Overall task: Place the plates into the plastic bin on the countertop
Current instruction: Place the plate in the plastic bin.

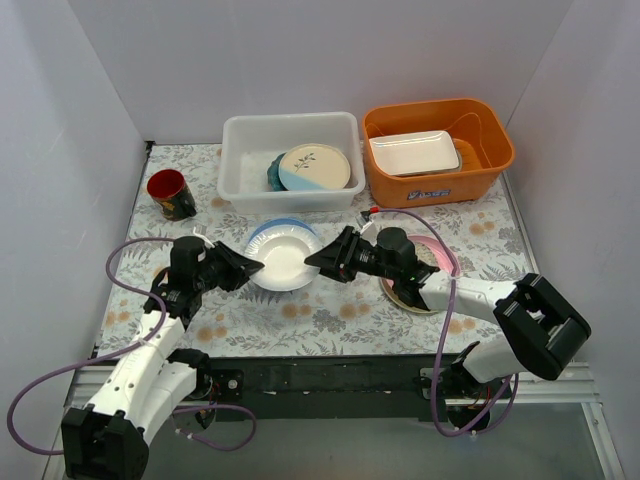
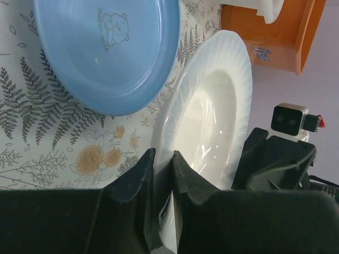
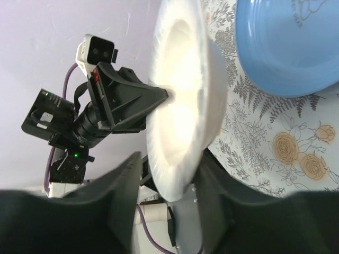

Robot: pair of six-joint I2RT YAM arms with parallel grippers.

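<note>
Seemingly a handover: the white plate (image 1: pixel 285 262) hangs over the light blue plate (image 2: pixel 106 53) at the desk's (image 1: pixel 330 320) centre. Left jaws pinch its nine-o'clock rim, bearing it. Right jaws stand spread astride its three-o'clock rim. The plastic bin (image 1: pixel 240 150) is at twelve o'clock.

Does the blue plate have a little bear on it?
Yes, a small bear is printed on the inside of the blue plate.

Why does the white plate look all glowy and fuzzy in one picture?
Right wrist view: the white plate is washed out by bright light, its rim ridges lost. Left wrist view: only small shiny streaks, ridges clear. Top view: evenly lit, sharp.
</note>
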